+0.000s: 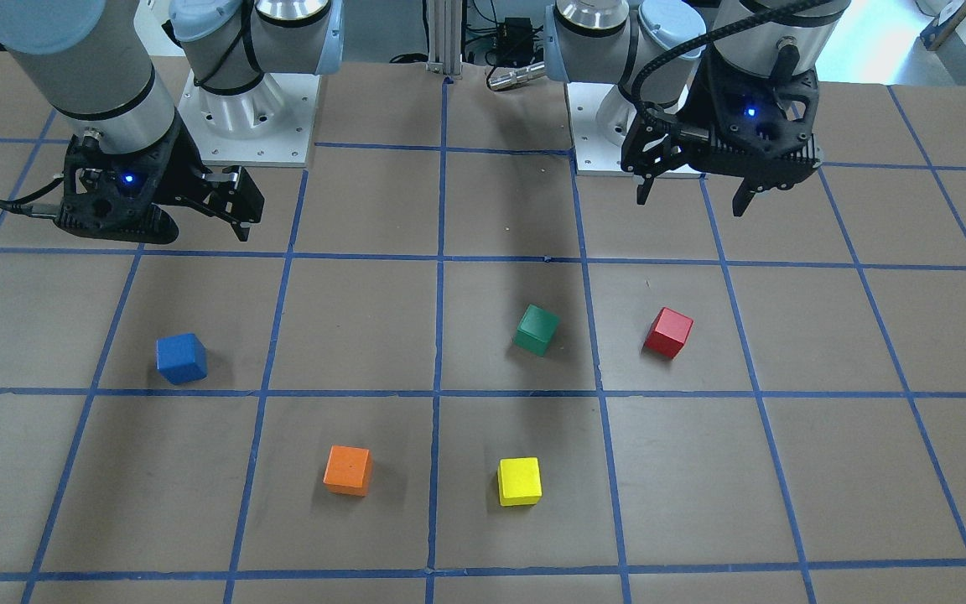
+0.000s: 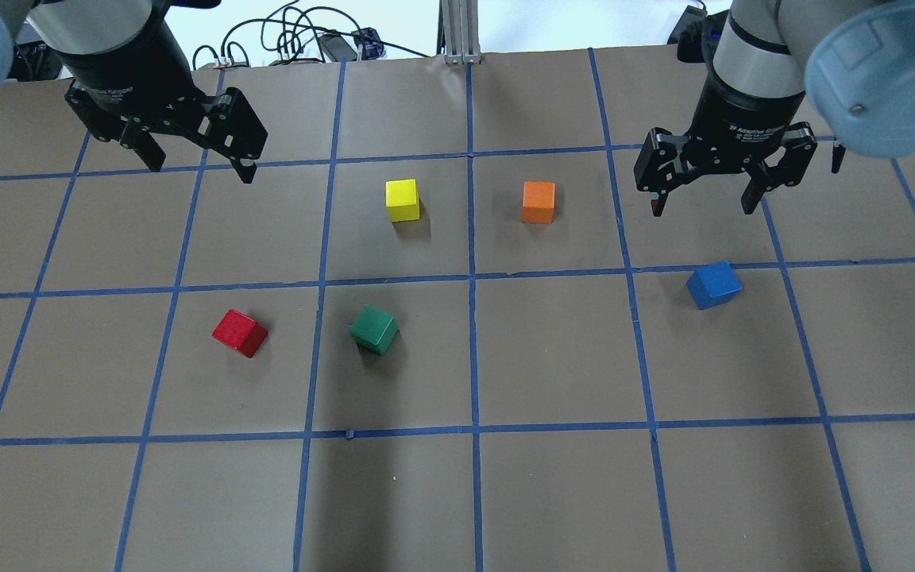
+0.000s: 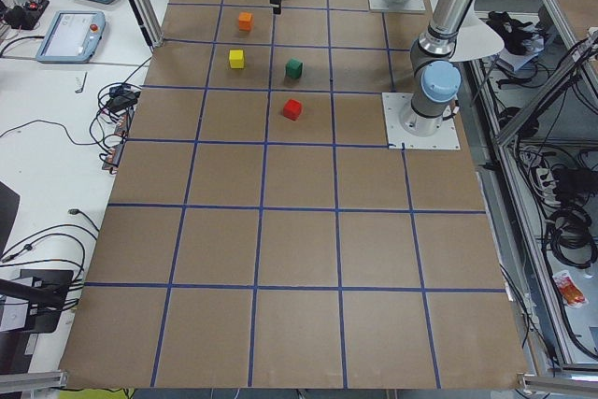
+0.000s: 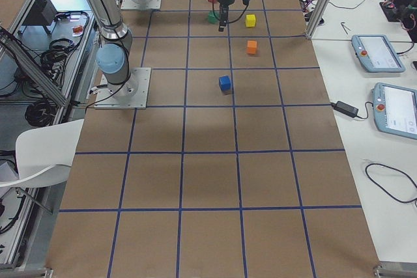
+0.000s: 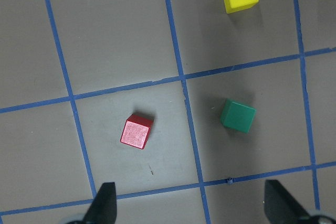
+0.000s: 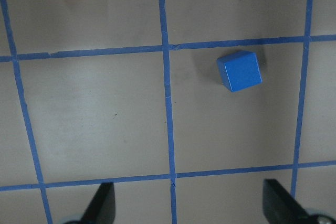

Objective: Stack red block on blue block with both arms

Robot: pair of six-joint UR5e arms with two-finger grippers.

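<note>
The red block (image 2: 239, 333) lies on the brown table left of centre; it also shows in the front view (image 1: 668, 332) and the left wrist view (image 5: 136, 132). My left gripper (image 2: 202, 163) hangs open and empty above the table, beyond the red block (image 1: 691, 201). The blue block (image 2: 713, 284) lies on the right side and shows in the front view (image 1: 181, 358) and the right wrist view (image 6: 239, 71). My right gripper (image 2: 700, 208) hangs open and empty just beyond the blue block, well above it.
A green block (image 2: 373, 329) sits right of the red block. A yellow block (image 2: 403, 200) and an orange block (image 2: 538, 202) lie farther out near the middle. Blue tape lines grid the table (image 2: 473, 477).
</note>
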